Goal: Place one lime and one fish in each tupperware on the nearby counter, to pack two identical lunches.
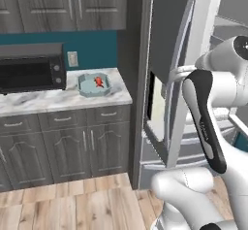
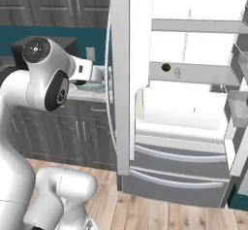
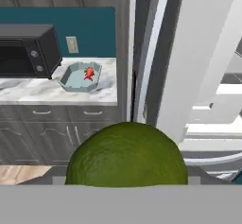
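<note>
A dark green lime (image 3: 126,154) looms large at the bottom of the hand view, held in the air by my gripper (image 2: 100,74), which is shut on it; its fingertips are hidden behind the fruit. My hand hangs beside the open fridge door, right of the counter (image 1: 48,99). On that counter stands the pale teal octagonal tupperware (image 1: 82,90) (image 3: 71,83) with the red-orange fish (image 1: 99,82) (image 3: 89,73) lying inside. A second lime (image 2: 166,67) rests on a fridge shelf with a pale sliver (image 2: 178,71) next to it.
A black microwave (image 1: 31,72) (image 3: 26,50) stands on the counter left of the teal container. The open fridge door (image 2: 121,78) rises close to my hand. White fridge shelves (image 2: 193,73) and drawers lie to the right. Dark cabinets sit under the counter.
</note>
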